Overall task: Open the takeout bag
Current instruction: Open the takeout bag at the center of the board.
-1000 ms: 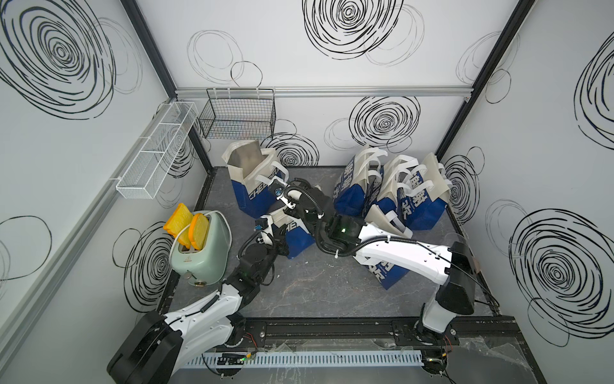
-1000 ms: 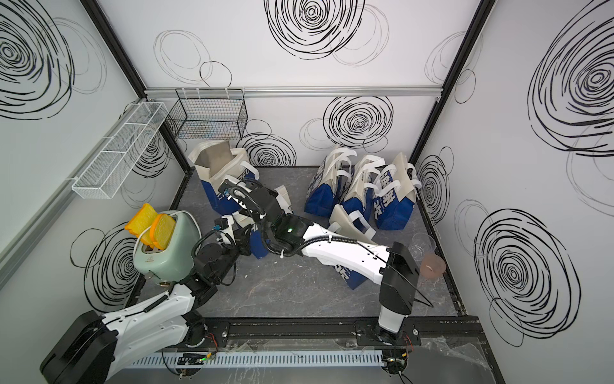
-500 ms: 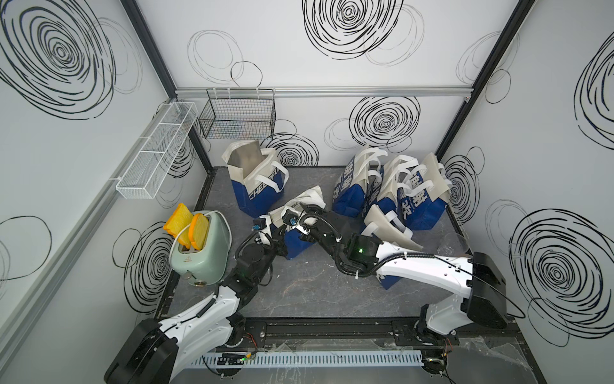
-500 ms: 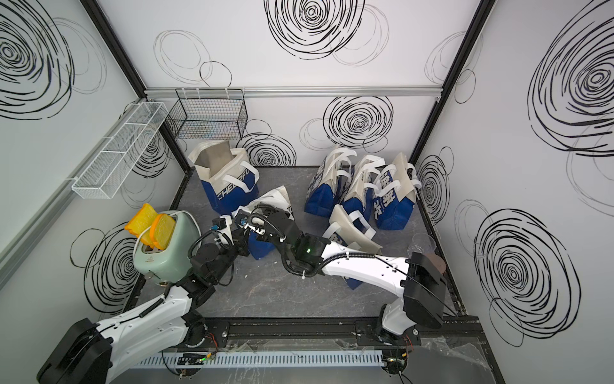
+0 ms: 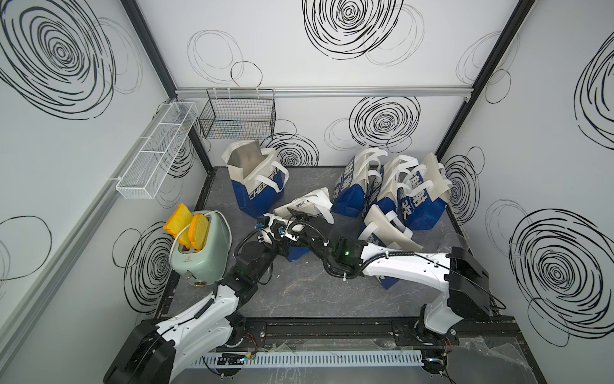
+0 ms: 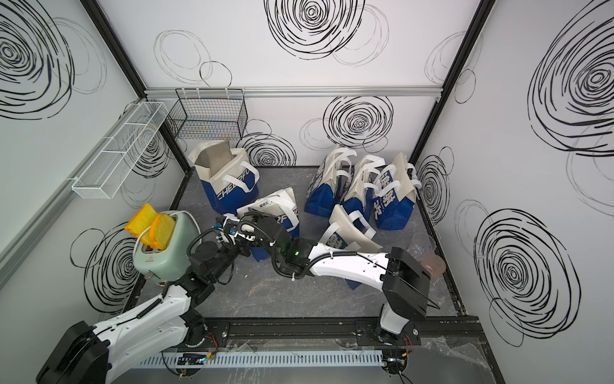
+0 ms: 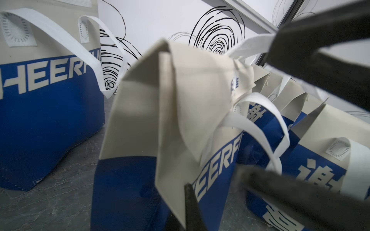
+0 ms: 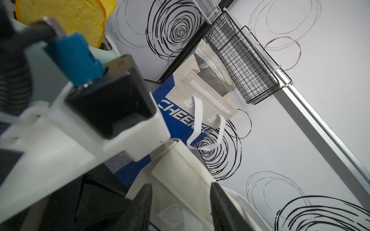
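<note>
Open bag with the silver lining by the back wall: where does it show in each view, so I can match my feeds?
Both top views: the open bag stands at the back left, under the black wire basket.
Left wrist: it stands beyond the takeout bag, lettering facing the camera.
Right wrist: it is next to the wire basket, silver lining visible.
Shared landmark: the black wall swirl right beside it.

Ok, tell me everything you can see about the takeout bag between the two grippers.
The takeout bag stands on the grey table, mid-floor. Lower half blue with white lettering, upper half cream, white strap handles; it looks like non-woven fabric. Its top is folded shut. The left gripper looks shut on its cream side fold; the right gripper has its jaws apart around the top flap.
</note>
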`<control>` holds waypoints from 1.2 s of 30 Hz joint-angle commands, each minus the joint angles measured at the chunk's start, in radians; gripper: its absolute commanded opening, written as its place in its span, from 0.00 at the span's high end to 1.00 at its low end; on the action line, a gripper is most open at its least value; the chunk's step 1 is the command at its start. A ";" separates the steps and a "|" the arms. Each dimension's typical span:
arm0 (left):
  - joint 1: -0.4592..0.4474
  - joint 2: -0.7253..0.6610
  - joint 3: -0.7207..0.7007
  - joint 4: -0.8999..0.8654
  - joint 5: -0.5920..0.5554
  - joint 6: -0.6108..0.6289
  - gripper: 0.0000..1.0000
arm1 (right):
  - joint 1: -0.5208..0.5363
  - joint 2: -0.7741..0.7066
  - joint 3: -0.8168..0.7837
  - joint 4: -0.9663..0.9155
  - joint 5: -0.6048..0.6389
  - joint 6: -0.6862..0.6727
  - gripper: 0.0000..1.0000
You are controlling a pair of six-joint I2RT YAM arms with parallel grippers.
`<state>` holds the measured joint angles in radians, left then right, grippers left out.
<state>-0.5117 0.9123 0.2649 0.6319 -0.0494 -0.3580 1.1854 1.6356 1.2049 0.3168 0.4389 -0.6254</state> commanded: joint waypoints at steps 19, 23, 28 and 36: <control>0.013 -0.029 0.067 -0.026 0.052 0.045 1.00 | 0.006 0.094 0.035 0.139 0.077 -0.089 0.60; 0.013 -0.041 0.065 -0.032 0.055 0.054 1.00 | -0.002 0.102 0.044 0.168 0.104 -0.094 0.62; 0.013 -0.043 0.065 -0.030 0.068 0.052 1.00 | -0.006 0.114 0.053 0.183 0.119 -0.097 0.59; 0.013 -0.068 0.082 -0.037 0.091 0.044 1.00 | -0.010 0.125 0.043 0.228 0.156 -0.096 0.60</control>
<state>-0.4923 0.8715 0.3038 0.5556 0.0010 -0.3222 1.1805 1.7432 1.2289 0.4900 0.5652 -0.7116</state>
